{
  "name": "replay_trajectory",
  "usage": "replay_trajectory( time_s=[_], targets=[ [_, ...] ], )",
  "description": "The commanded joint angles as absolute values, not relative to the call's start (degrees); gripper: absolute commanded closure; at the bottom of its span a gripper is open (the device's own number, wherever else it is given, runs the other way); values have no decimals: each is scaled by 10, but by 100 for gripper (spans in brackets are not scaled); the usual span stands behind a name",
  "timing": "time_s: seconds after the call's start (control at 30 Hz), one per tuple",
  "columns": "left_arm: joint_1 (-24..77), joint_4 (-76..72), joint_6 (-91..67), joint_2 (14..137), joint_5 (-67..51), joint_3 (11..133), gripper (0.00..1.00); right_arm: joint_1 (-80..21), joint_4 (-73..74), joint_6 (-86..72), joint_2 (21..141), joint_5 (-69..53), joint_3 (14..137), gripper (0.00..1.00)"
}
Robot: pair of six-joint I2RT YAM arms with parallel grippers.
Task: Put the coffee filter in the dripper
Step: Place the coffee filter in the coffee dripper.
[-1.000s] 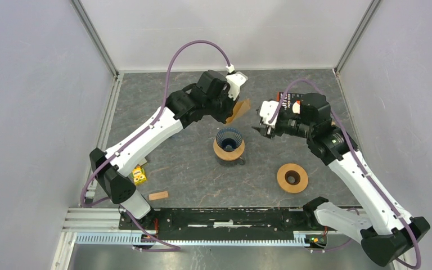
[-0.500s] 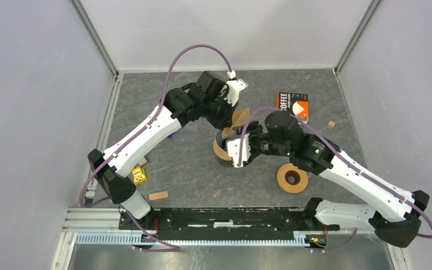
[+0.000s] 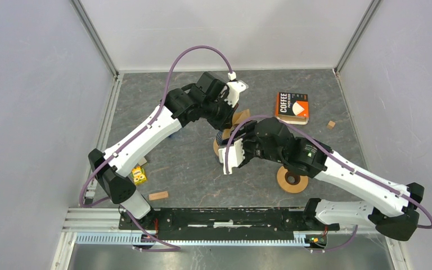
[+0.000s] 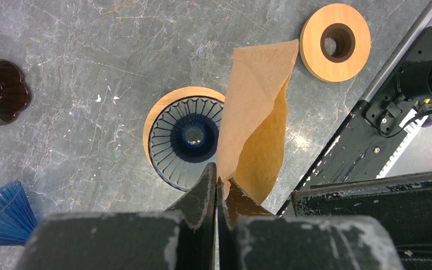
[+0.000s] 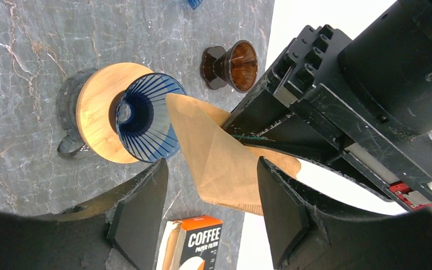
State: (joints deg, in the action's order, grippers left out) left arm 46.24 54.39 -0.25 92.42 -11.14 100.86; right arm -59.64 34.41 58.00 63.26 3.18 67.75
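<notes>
Left wrist: left gripper (image 4: 218, 180) pinches brown paper coffee filter (image 4: 256, 107) just beside blue ribbed dripper (image 4: 183, 140).
Right wrist: right gripper (image 5: 211, 164) gapes wide, which the top external view hides.

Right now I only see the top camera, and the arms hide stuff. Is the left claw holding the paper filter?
Observer: Yes. The left wrist view shows the left claw shut on the brown filter's edge.
Kid: Is it in yet?
Observer: No. The blue dripper is bare inside; the filter hangs outside, near its rim.
Kid: And the other claw?
Observer: The right claw is open, one finger on each side of the filter, not gripping.
</notes>
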Motion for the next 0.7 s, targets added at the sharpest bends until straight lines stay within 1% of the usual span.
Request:
replay_trajectory(
  time_s=[0.0,0.67],
  targets=[
    [462,546,28,922,-128,1008,98,-606,337,606,635,68,704,34],
    [463,543,34,910,-139,991,98,-629,333,646,675,135,720,35]
  ],
)
